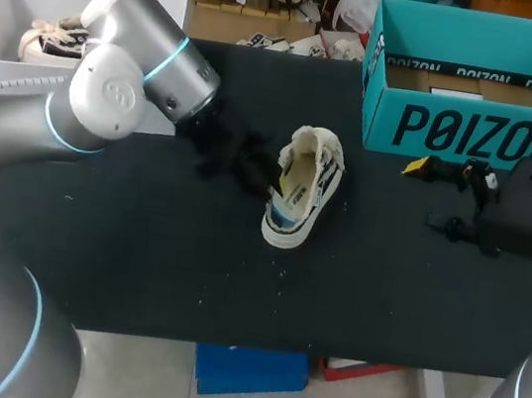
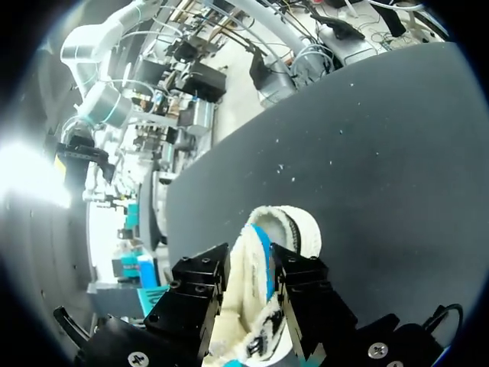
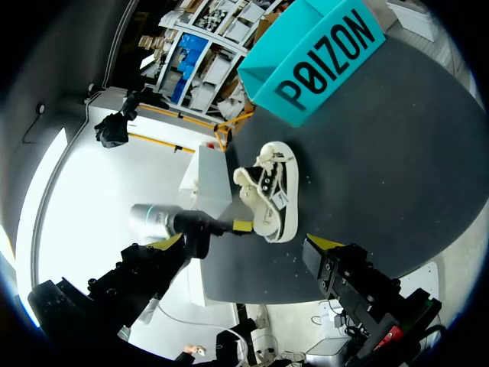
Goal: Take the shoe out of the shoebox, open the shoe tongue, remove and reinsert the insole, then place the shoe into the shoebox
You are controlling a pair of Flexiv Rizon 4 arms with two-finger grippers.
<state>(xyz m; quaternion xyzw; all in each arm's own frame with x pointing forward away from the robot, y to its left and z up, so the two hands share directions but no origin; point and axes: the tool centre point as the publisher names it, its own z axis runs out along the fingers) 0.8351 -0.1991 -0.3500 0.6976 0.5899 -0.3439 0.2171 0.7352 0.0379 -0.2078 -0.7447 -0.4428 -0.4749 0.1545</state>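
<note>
Near edge of the table (image 1: pixel 135 270): bare black top, a few pale specks. One step in, mid-table, sat the shoe (image 1: pixel 307 180), out of its box. It was a pale sneaker w/ dark side panels, heel pointing near and toe pointing far. It was tipped toward its side, opening facing left and sole edge facing right.

L arm came in from the left, and the left gripper (image 1: pixel 274 188) was right on the shoe's left flank. From the L wrist cam its two black fingers (image 2: pixel 200 279) stood one on each side of the shoe's collar wall, both pressed against it. So the claw was clamped on the shoe, w/ fingers not far apart. A blue strip (image 2: pixel 263 245) ran inside the opening btwn them; couldn't tell if that was the insole or the lining. Tongue wasn't readable from any cam.

Same depth, off to the right and well apart from the shoe, the right gripper (image 1: pixel 429 195) hung over the table. Its fingers were spread wide and nothing was btwn them. The far finger's yellow tip sat just in front of the box wall, the other finger nearer. R wrist cam looked across at the shoe and the L claw's yellow tip touching its side.

Far right corner: the teal shoebox (image 1: pixel 476 135), lid off and upright, w/ brown card showing inside and no shoe in it.
</note>
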